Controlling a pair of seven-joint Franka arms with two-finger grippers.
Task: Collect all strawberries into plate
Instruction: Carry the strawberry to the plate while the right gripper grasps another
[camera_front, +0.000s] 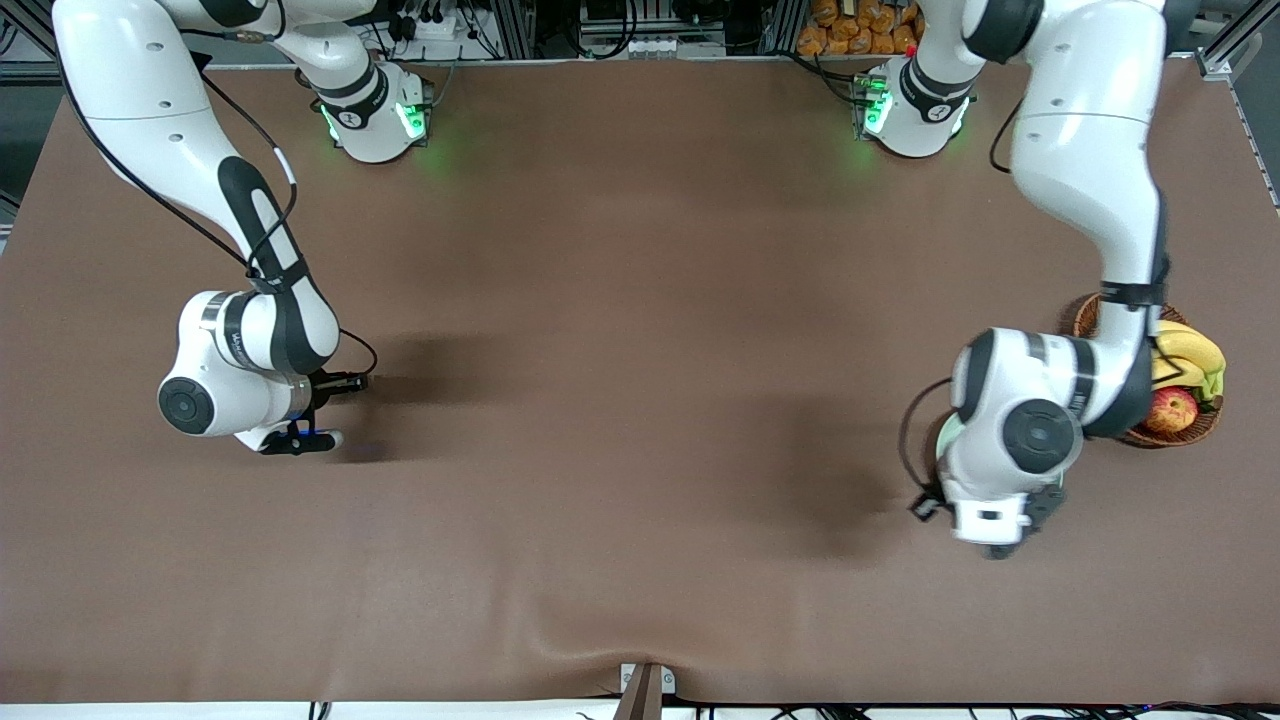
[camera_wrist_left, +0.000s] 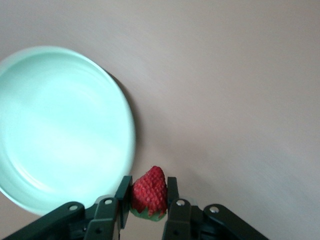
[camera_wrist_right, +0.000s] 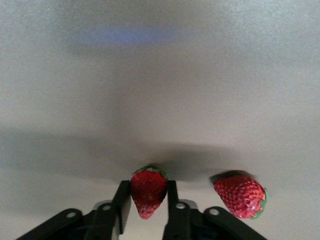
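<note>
My left gripper (camera_wrist_left: 149, 187) is shut on a dark-red strawberry (camera_wrist_left: 150, 194), held tip outward over the brown table just beside the rim of the pale mint-green plate (camera_wrist_left: 60, 125). In the front view only a sliver of the plate (camera_front: 944, 437) shows under the left arm's wrist. My right gripper (camera_wrist_right: 148, 192) is shut on a second strawberry (camera_wrist_right: 148, 187) low at the table, at the right arm's end. A third strawberry (camera_wrist_right: 241, 196) lies on the table close beside it. The front view shows the right gripper (camera_front: 350, 382), but its wrist hides both berries.
A brown wicker basket (camera_front: 1190, 432) with bananas (camera_front: 1188, 348) and a red-yellow apple (camera_front: 1172, 408) stands beside the plate at the left arm's end. The brown cloth (camera_front: 640, 400) has a fold near its front edge.
</note>
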